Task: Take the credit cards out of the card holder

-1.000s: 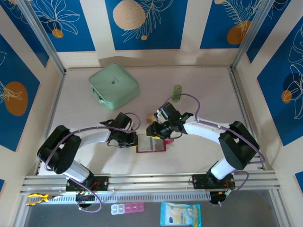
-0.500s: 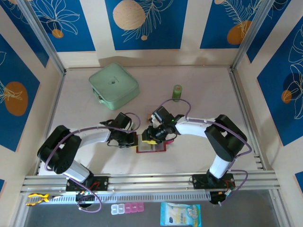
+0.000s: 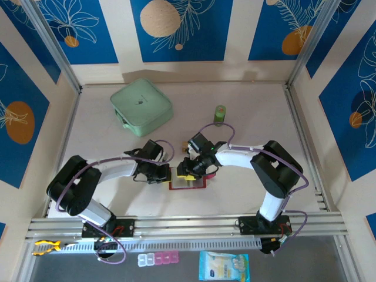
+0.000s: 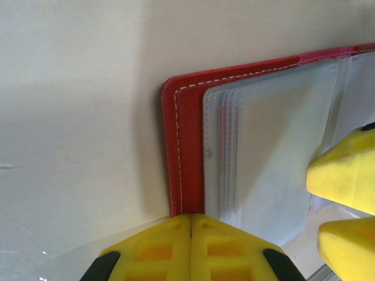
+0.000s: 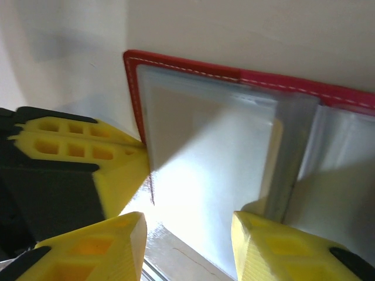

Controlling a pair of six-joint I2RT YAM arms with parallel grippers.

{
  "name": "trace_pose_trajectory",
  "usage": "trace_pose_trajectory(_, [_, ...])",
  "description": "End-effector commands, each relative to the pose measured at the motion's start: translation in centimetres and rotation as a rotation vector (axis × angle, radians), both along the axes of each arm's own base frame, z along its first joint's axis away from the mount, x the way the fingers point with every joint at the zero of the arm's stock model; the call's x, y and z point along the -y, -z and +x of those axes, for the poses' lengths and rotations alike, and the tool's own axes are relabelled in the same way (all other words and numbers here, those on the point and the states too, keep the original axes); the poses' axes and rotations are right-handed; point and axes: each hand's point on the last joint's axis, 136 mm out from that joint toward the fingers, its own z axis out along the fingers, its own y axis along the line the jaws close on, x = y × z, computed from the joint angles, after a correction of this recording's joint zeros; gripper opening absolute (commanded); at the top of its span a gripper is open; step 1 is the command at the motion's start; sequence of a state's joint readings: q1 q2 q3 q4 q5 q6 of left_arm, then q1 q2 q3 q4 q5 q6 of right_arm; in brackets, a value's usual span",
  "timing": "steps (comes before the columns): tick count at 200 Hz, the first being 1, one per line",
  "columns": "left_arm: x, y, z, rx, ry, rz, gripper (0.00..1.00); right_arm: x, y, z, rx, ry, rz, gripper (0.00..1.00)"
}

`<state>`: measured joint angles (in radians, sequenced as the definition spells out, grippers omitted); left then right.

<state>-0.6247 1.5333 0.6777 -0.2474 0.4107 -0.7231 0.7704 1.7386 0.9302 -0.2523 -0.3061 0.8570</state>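
Card holder [image 3: 189, 183] lies open and flat on the table [image 3: 247, 106], toward 6 o'clock of the table's middle, red cover down and clear sleeves [image 4: 269, 164] fanned face up. Left gripper [image 3: 167, 174] sits at the holder's 9 o'clock edge. In the left wrist view its two yellow fingers are pressed together with no gap, and their tip meets the stitched red border at the cover's corner. The pictures do not settle whether that tip pins the border or only touches it. Right gripper [image 3: 187, 171] reaches in from 1 o'clock and hangs over the sleeve stack. In the right wrist view its jaws stand apart, one finger near the stack's free edge and the other near the fold, with the pale sleeve face between them. Nothing is seen clamped. The two grippers are close together; the left fingertips lie just beside the right gripper's nearer finger. What the cloudy sleeves contain cannot be read. From the holder, bare table runs toward 6 o'clock to the near rail. Both forearms flank it at 9 and 3 o'clock. A mint-green case [image 3: 141, 106] sits well apart at 11 o'clock and a small green bottle [image 3: 220, 114] at 1 o'clock, with open surface between them and the holder.
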Motion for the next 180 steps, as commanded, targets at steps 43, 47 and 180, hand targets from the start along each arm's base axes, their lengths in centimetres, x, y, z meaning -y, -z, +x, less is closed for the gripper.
trace_pose_trajectory(43, [-0.8,0.8,-0.5,-0.024,0.015,0.051,0.00,1.7,0.2,0.1,0.015,0.010,-0.069,0.42])
trace_pose_trajectory(47, [-0.8,0.8,-0.5,-0.022,0.016,0.052,0.00,1.7,0.2,0.2,0.017,0.011,-0.068,0.42])
trace_pose_trajectory(180, [-0.4,-2.4,1.0,0.054,-0.005,0.028,0.04,1.8,0.6,0.0,-0.008,0.015,-0.013,0.37])
